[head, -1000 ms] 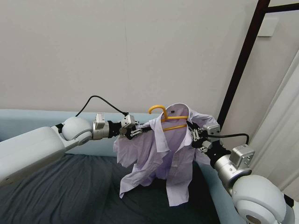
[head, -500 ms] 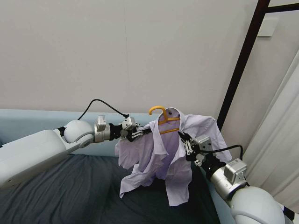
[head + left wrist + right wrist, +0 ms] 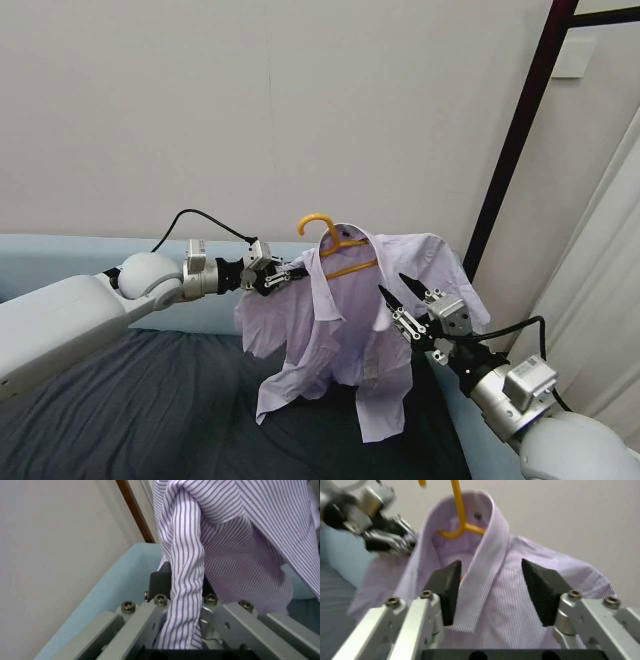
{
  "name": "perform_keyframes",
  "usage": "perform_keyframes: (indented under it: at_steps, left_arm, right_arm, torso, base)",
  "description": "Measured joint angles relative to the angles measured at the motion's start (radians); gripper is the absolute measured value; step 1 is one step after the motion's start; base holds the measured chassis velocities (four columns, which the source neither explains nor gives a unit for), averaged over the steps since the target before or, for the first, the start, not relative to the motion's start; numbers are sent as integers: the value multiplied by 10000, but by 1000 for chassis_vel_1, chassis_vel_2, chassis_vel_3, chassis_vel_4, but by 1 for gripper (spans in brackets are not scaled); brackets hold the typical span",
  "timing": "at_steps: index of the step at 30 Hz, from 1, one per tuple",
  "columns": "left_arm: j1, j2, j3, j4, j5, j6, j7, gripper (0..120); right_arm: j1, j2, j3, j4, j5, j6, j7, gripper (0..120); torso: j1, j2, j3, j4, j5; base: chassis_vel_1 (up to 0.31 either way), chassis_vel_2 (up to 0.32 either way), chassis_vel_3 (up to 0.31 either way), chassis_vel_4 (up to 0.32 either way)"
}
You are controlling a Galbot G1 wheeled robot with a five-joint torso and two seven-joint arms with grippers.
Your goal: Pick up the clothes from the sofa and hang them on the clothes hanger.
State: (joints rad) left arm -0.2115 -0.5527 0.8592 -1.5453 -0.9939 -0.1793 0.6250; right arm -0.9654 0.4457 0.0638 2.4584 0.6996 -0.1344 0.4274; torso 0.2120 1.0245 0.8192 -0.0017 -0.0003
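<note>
Holding the striped shirt (image 3: pixel 340 345) up over the sofa (image 3: pixel 120 400), my left gripper (image 3: pixel 272 277) is clamped on a fold of cloth at the shirt's shoulder. The left wrist view shows the fabric pinched between its fingers. The shirt is draped on an orange hanger (image 3: pixel 346 263), collar around the neck of the hook, tails hanging above the dark seat. My right gripper (image 3: pixel 393 284) sits just in front of the shirt's other shoulder, jaws spread wide with nothing between them.

I judge the shirt light, soft and floppy. It will likely sag and could slip off the smooth hanger if I pull at 1 side only. The safest hold looks like the stiff hanger itself, or the cloth right over a hanger end, rather than a loose sleeve.

Nearby, a dark post (image 3: pixel 515 140) rises on the right, close behind the right arm, and I would watch for a snag there. A black cable (image 3: pixel 215 215) loops above the left wrist, not far from the hook.
</note>
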Motion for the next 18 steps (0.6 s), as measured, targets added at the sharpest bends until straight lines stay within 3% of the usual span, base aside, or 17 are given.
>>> perform_keyframes:
  at_steps: [1,2,4,8,11,18]
  left_arm:
    - [3,-4,-36,134,-1,-47,103,1]
    - [3,-4,-36,134,-1,-47,103,1]
    - [77,21,-130,263,-1,-127,300,1]
    - [152,113,-247,273,200,-251,576,1]
    - [169,204,-311,269,596,-529,862,1]
    - [284,290,-389,94,1017,-848,1334,1]
  right_arm:
    - [28,-93,103,119,257,640,-119,59]
    - [28,-93,103,119,257,640,-119,59]
    - [335,-349,215,207,763,1075,-261,71]
    - [990,-780,215,-81,1087,1056,-441,81]
    - [1981,-1479,-42,-669,1230,845,-1433,95]
    - [3274,-2559,-680,-1245,2015,246,-3744,100]
  torso:
    - [0,0,0,-1,2]
    - [0,0,0,-1,2]
    - [0,0,0,1,0]
    - [-1,1,0,3,1]
    - [0,-1,1,3,2]
    - [0,0,1,7,2]
  base:
    - [0,0,0,0]
    - [0,0,0,0]
    - [0,0,0,0]
    - [0,0,0,0]
    - [0,0,0,0]
    - [0,0,0,0]
